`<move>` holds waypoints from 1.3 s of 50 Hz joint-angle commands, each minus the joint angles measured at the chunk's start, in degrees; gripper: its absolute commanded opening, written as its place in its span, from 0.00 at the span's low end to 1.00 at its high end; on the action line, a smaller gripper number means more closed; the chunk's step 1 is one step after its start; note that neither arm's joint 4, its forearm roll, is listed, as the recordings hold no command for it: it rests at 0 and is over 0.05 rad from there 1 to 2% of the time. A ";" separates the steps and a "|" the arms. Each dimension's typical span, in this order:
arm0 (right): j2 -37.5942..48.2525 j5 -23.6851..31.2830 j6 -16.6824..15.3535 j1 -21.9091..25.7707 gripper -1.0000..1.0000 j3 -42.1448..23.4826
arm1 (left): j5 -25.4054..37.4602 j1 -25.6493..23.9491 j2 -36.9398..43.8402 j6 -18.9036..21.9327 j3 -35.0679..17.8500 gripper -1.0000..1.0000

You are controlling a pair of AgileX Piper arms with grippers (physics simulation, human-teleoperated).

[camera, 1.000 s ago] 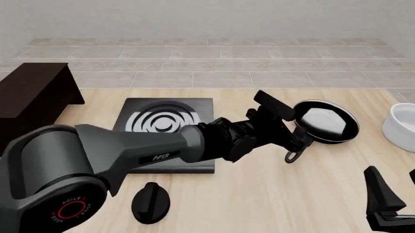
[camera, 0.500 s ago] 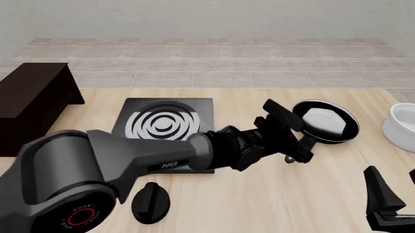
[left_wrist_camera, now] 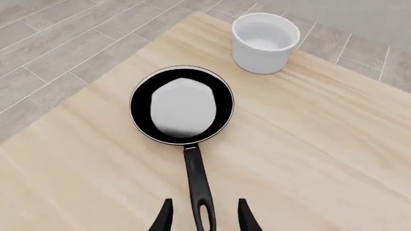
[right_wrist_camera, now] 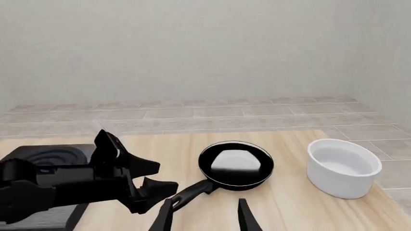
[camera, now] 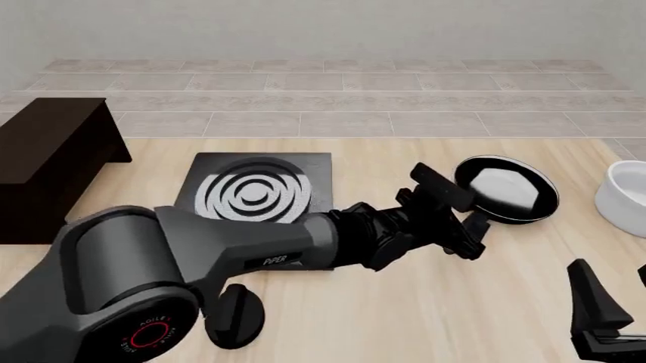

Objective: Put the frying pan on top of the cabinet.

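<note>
Left gripper [left_wrist_camera: 204, 217], jaws open, is straddling the frying pan [left_wrist_camera: 182, 105] handle near the table's [left_wrist_camera: 321, 144] right edge; an off-centre closure risks twisting it free.

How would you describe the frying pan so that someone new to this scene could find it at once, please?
On the pale wooden table, look to the far right part, between the flat black slab with white rings and the white bowl. The frying pan lies there, with the left gripper straddling its handle. It is round, glossy black and has a handle.
</note>
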 commanded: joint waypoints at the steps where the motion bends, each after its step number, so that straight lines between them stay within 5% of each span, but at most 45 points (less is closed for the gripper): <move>1: 0.19 -0.22 0.34 -0.13 1.00 -0.01 | 0.15 0.46 1.35 0.50 -1.05 1.00; 65: 1.74 -1.66 1.51 -0.49 1.00 -0.01 | 1.84 0.32 9.17 0.29 -8.65 1.00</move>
